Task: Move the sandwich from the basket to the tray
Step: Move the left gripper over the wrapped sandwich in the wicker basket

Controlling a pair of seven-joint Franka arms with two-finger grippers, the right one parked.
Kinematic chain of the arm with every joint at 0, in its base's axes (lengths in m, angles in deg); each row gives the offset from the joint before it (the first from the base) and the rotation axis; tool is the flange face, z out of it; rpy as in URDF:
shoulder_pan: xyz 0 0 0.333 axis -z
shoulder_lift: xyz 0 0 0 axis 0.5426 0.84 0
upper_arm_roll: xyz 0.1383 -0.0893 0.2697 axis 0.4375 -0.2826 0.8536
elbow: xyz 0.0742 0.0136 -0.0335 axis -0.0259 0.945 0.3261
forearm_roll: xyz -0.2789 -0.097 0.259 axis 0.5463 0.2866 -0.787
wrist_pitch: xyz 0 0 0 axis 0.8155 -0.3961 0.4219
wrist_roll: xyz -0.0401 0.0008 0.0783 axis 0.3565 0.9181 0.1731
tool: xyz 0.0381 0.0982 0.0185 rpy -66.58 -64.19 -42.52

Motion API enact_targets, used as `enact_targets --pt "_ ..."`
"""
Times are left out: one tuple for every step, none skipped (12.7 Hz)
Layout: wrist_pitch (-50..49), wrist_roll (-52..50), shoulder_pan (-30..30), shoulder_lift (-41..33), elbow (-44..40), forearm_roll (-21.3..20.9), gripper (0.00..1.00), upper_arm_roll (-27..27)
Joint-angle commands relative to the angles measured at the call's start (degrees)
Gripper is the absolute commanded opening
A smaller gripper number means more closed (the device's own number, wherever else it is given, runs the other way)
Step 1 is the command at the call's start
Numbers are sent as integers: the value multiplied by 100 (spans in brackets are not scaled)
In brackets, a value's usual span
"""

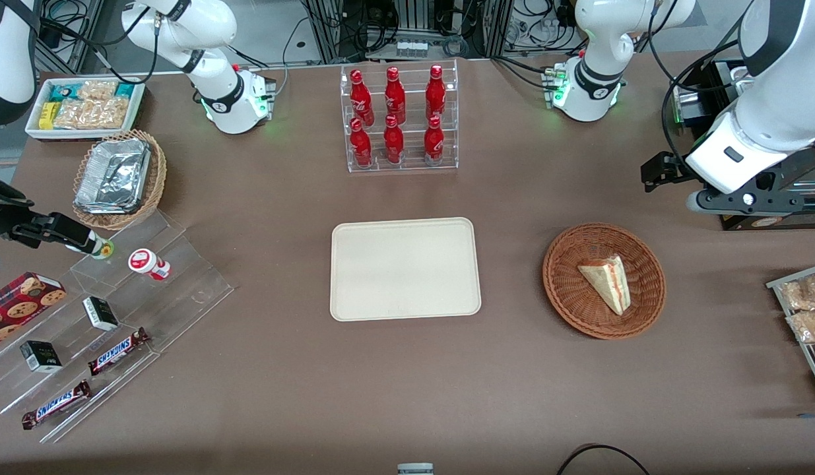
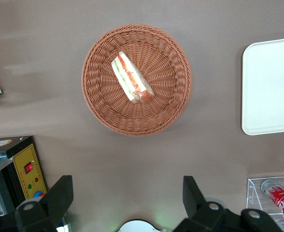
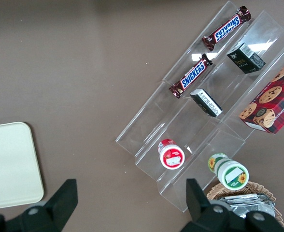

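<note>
The sandwich (image 1: pixel 608 280), a pale bread wedge with red, orange and green filling, lies in the round reddish-brown wicker basket (image 1: pixel 559 277). The empty cream tray (image 1: pixel 404 268) lies flat beside the basket, toward the parked arm's end. My left gripper (image 1: pixel 757 201) hangs high above the table, farther from the front camera than the basket and toward the working arm's end. In the left wrist view the gripper (image 2: pixel 126 182) is open and empty, its two black fingers wide apart, with the sandwich (image 2: pixel 131 77), the basket (image 2: pixel 171 96) and the tray (image 2: pixel 270 87) well below.
A clear rack of red bottles (image 1: pixel 400 119) stands farther from the front camera than the tray. A box with a yellow button panel (image 2: pixel 26 169) sits under the gripper's side. A rack of snack bags (image 1: pixel 806 310) lies at the working arm's end. An acrylic step stand (image 1: pixel 117 316) lies toward the parked arm's end.
</note>
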Motion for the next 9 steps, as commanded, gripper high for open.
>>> enact_targets --pt "-127 1 -26 -52 -69 78 100 -16" --pt "-110 1 -35 -52 -52 95 100 -16" --pt "-66 1 -35 -26 -25 87 100 -16" --pt "56 1 -35 9 -8 78 100 -16" --pt "222 1 -35 9 71 87 100 -7" --pt "398 1 -35 18 211 78 100 -7" --pt "548 1 -35 35 352 78 100 -7" --pt "689 1 -35 70 483 87 100 -7" --pt "812 -8 -35 132 563 87 100 -7"
